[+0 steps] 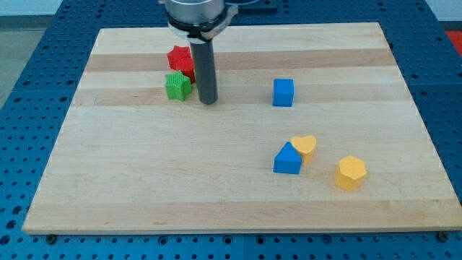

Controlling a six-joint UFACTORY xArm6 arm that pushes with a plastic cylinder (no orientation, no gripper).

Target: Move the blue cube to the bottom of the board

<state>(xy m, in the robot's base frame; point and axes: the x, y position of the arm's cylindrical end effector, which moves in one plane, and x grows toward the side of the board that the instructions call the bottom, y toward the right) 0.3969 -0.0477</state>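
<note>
**A:** Where is the blue cube (pixel 283 92) right now?

**B:** It sits on the tabletop (pixel 238 202) in the upper half, a little toward the view's right of centre, standing alone with bare wood on every side. My tip (pixel 208 100) rests well to the view's left of it, at about the same height on the board, just beside the green star-shaped block (pixel 177 86) and the red block (pixel 180 61) behind it.

**A:** And the pincer, is it spread or pressed together?

**B:** There is none to tell of; the arm ends in a plain dark rod, so nothing can pinch. The cube has to be pushed.

**A:** How do you expect it to handle?

**B:** It looks like a small, rigid plastic piece, probably light, and the smooth wood should let it slide easily. A flat-faced cube tends to spin if it is struck off-centre, so I judge the contact should land on the middle of its far face, the one toward the view's top, pressing straight toward the view's bottom.

**A:** Anything in the path?

**B:** The other blue block (pixel 287 159), with a sloped top, and the yellow heart (pixel 304 146) lie nearly straight below it, touching each other, with the yellow hexagonal block (pixel 351 172) near them to the view's right. A line slightly to the view's left looks clearer.
</note>
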